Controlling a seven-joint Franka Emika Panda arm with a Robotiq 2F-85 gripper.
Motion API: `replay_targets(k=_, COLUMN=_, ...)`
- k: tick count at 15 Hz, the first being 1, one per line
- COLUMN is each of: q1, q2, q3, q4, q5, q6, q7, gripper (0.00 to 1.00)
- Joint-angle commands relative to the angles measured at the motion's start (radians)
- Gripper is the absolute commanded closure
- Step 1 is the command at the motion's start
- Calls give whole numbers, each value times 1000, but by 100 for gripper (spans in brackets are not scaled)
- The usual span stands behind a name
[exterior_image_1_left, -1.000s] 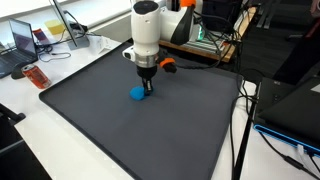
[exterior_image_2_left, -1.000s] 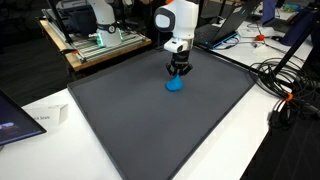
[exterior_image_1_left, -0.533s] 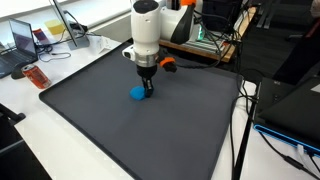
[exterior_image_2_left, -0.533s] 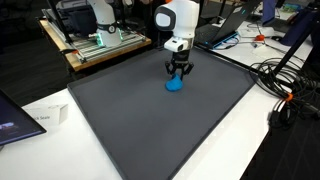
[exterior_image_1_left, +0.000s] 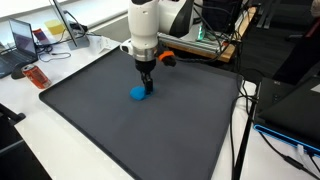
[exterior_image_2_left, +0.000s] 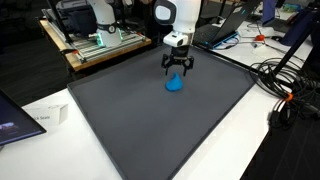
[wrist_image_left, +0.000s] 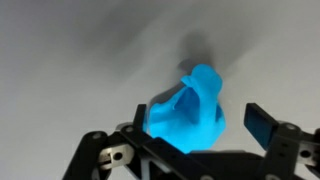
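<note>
A small bright blue object (exterior_image_1_left: 138, 93) (exterior_image_2_left: 175, 84), soft-looking and crumpled, lies on the dark grey mat (exterior_image_1_left: 120, 130) (exterior_image_2_left: 150, 120). My gripper (exterior_image_1_left: 147, 82) (exterior_image_2_left: 178, 68) hangs just above it with its fingers spread apart and nothing held. In the wrist view the blue object (wrist_image_left: 186, 112) fills the middle, lying between and below the two black fingers (wrist_image_left: 263, 125), which stand wide on either side of it without touching it. The white arm rises above the mat's far part.
A small orange part sits on the arm's wrist. Laptops and an orange-red item (exterior_image_1_left: 36, 76) sit on the white table beside the mat. A black rack with equipment (exterior_image_2_left: 95, 40) and cables (exterior_image_2_left: 290, 80) border the mat.
The gripper has opened and risen a little, letting go of the blue object, which now rests on the mat below the spread fingers.
</note>
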Motion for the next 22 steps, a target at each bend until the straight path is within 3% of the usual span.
replay_targets(k=1, q1=20, q2=-99, q3=-21, q4=-70, q5=-63, q6=-51, q7=58, gripper=0)
replay_targets(k=6, q1=21, q2=-216, q3=6, q4=-137, q5=-143, q6=-101, q7=137, gripper=0)
replay_targets(k=12, q1=6, q2=-335, q3=92, q4=-175, q5=-202, q6=-195, q7=236, gripper=0)
replay_targets(k=22, q1=1, q2=-383, q3=251, q4=-102, q5=-299, q6=-359, q7=461, gripper=0)
